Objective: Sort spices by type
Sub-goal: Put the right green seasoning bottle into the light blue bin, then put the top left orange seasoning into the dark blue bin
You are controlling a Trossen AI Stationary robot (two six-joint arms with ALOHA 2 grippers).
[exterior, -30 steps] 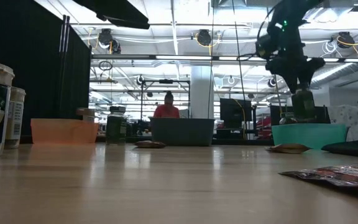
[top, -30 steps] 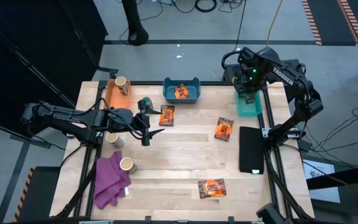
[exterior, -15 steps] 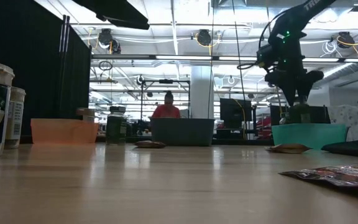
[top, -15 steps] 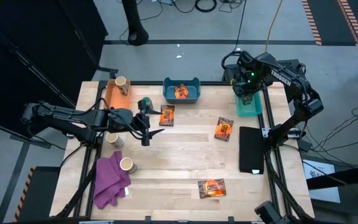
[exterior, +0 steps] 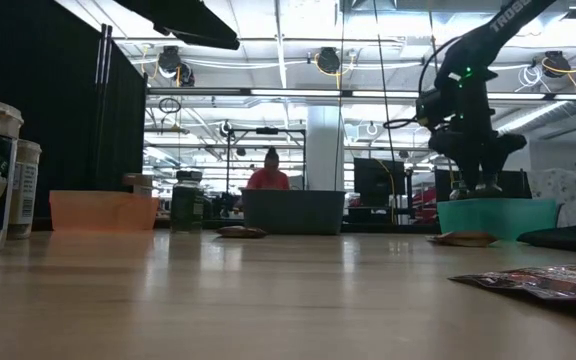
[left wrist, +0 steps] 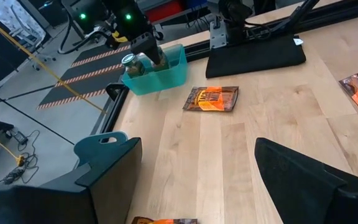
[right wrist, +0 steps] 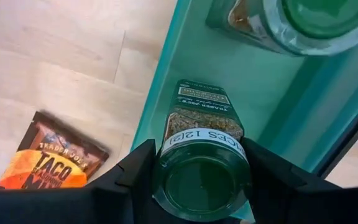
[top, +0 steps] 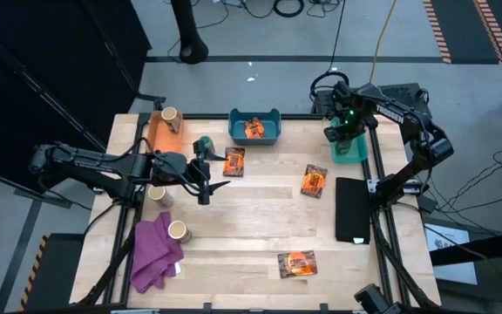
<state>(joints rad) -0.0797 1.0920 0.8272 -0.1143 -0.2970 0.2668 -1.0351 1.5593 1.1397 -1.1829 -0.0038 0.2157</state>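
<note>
Wooden surface [top: 260,218] carrying taco packets [top: 314,180], tan jars [top: 179,231], purple cloth [top: 155,251] and three bins. Right pincer [right wrist: 201,163], far right over the teal bin [top: 350,150], clamped on a green-lidded spice jar [right wrist: 201,174]; a second green jar [right wrist: 291,25] lies inside. Left pincer [top: 204,180], mid-left, fingers apart, empty.

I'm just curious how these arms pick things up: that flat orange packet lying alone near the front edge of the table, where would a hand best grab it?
The flat orange-and-dark printed packet lies flat on the wooden table, so there is no side to pinch. Probably best to come straight down and nip across one thin edge.
</note>
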